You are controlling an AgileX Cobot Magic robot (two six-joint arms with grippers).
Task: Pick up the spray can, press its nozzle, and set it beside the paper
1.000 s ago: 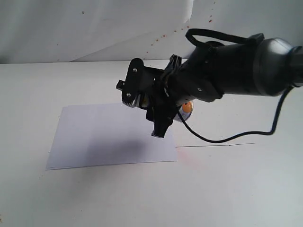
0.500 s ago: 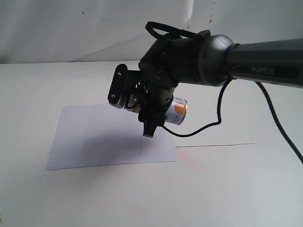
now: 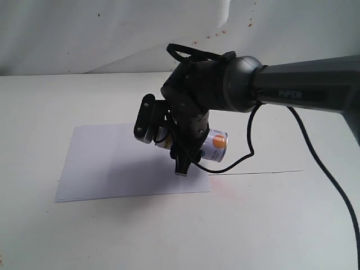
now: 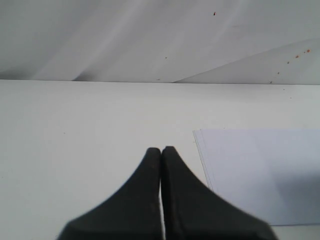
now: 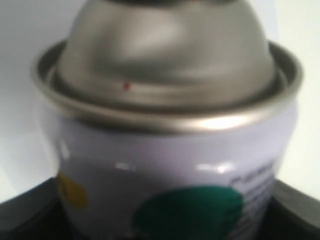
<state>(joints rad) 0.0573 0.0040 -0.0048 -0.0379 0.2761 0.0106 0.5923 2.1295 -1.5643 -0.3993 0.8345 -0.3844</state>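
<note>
— White table [image 3: 281, 225] below, wrinkled white backdrop [image 3: 84, 34] behind. How do the jaws stand?

— The right gripper [image 3: 169, 143] is clamped on the spray can [image 3: 216, 145]. In the right wrist view, dark jaw faces press the can's body from both sides. The left gripper [image 4: 161, 151] has its two black fingers closed tip to tip with nothing between them, low over bare table.

— And the can itself?

— It is held in the air, tipped far over and almost on its side, above the right edge of the paper [image 3: 112, 163]. Its base end points to the right of the exterior view and shows an orange dot on white. Close up, it has a dull silver domed shoulder with a rolled rim, a white body, a green dot and a yellow patch.

— What cannot be made out?

— The nozzle is cut off at the edge of the right wrist view and hidden behind the gripper in the exterior view. The print beside the green dot is too blurred to read. The dark arm [image 3: 304, 90] covers the can's middle, and a black cable [image 3: 247, 154] loops below it. The left wrist view catches only part of the flat sheet.
</note>
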